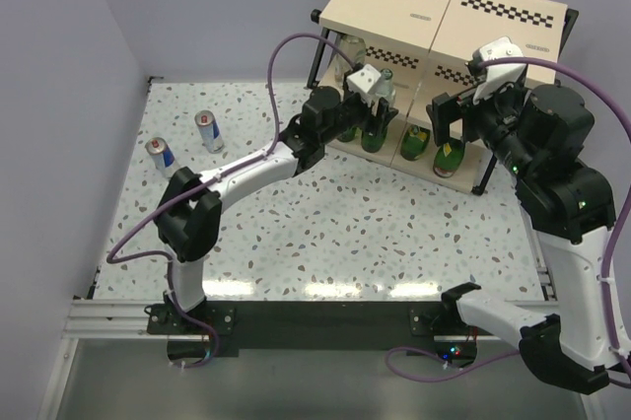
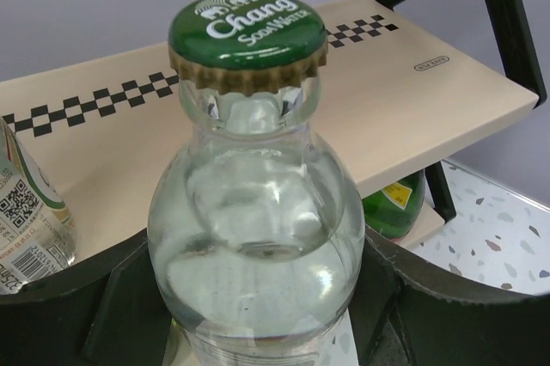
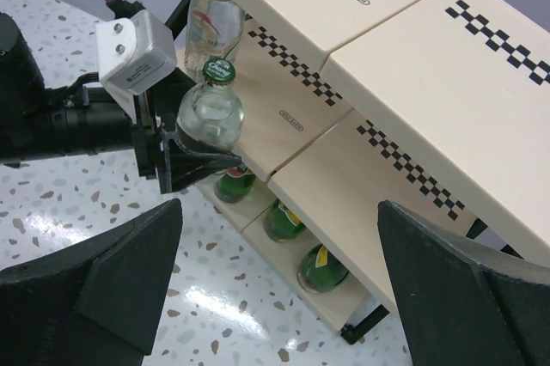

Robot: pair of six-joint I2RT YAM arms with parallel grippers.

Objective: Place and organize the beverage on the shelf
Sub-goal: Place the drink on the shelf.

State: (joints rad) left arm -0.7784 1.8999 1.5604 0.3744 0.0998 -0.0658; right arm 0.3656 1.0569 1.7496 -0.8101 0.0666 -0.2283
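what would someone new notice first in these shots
The clear bottle with a green cap fills the left wrist view, clamped in the left gripper at the middle tier of the shelf. The right gripper hangs open by the shelf's right side, holding nothing. Two blue-and-silver cans stand apart on the table's far left.

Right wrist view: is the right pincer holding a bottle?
No, the right pincer gapes empty; the left pincer holds the clear bottle.
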